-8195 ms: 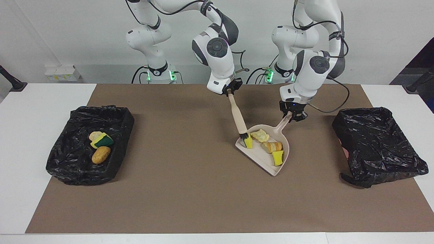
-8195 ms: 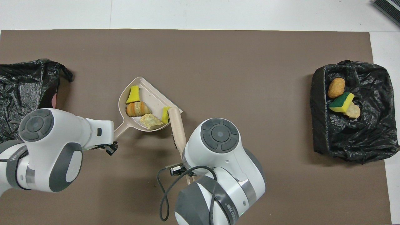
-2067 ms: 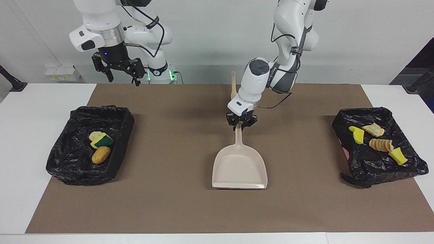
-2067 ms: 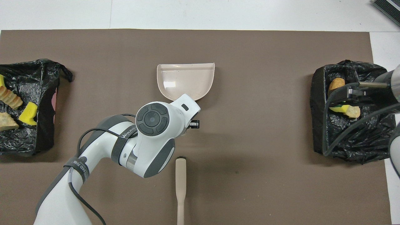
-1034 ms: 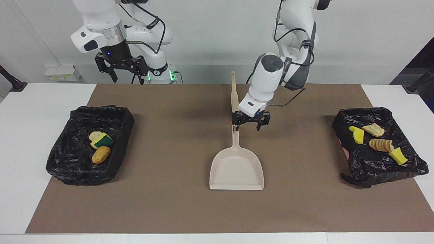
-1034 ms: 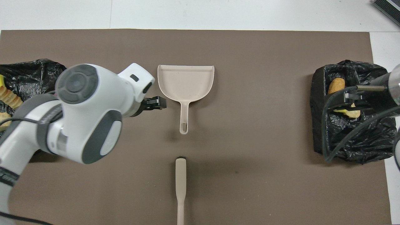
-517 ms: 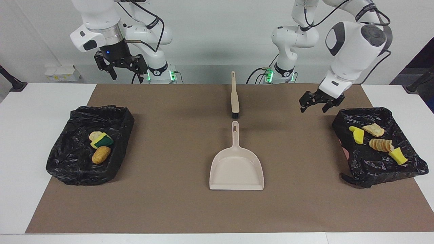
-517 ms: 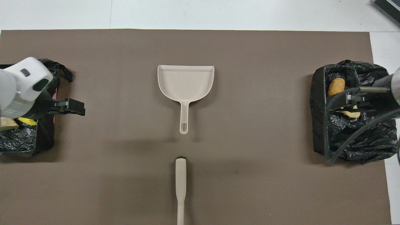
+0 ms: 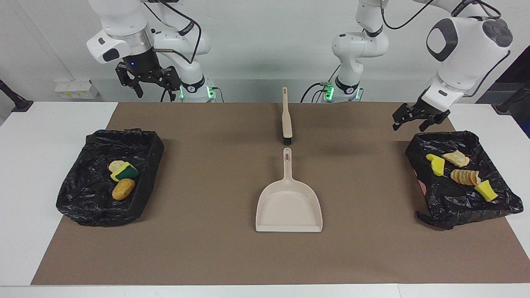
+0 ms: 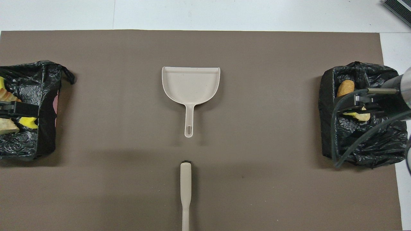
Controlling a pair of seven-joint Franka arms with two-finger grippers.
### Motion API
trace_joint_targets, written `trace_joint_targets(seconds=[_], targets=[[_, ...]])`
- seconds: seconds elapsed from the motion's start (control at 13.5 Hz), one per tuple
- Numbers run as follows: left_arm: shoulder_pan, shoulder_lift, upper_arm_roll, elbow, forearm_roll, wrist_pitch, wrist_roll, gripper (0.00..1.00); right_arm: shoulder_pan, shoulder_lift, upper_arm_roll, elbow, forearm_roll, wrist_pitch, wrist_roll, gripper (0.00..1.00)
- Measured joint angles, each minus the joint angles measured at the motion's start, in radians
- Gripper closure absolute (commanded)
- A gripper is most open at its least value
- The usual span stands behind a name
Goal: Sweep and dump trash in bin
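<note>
Trash [image 9: 459, 170], all binned: bins at three and nine o'clock. Dustpan [image 9: 288, 207], brush [image 9: 286, 120] laid down. Left gripper [image 9: 417, 116], right gripper [image 9: 147, 80]: spread, empty. Step: finished; next, parking only.

Dustpan [image 9: 289, 207] lies mid-mat (brush [image 9: 286, 120] nearer the robots), between two bins [image 9: 109, 178].

a robotics lab, set up as a test bench. two white arms are bolted at one edge of a white table [image 9: 25, 174], green status lights glowing at their bases and cables looping along them. a brown mat [image 9: 215, 256] covers most of the tabletop. the wall is bare and pale, with a small white box [image 9: 74, 89] against it near one corner.
</note>
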Motion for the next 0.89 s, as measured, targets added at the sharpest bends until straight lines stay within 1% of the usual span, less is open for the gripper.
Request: trace_joint_targets(seconds=[0.15, 0.37, 0.59, 0.89], targets=[[-0.002, -0.009, -0.009, 0.061, 0.023, -0.075, -0.001, 0.0, 0.0, 0.0, 0.0, 0.0, 0.0, 0.005, 0.0, 0.0], [-0.003, -0.017, -0.048, 0.102, 0.089, -0.12, -0.026, 0.0, 0.0, 0.0, 0.0, 0.0, 0.0, 0.011, 0.0, 0.0], [-0.004, -0.017, -0.086, 0.116, 0.102, -0.122, -0.088, 0.0, 0.0, 0.0, 0.0, 0.0, 0.0, 0.012, 0.0, 0.0], [-0.002, -0.017, -0.077, 0.116, 0.066, -0.101, -0.119, 0.0, 0.0, 0.0, 0.0, 0.0, 0.0, 0.012, 0.0, 0.0]])
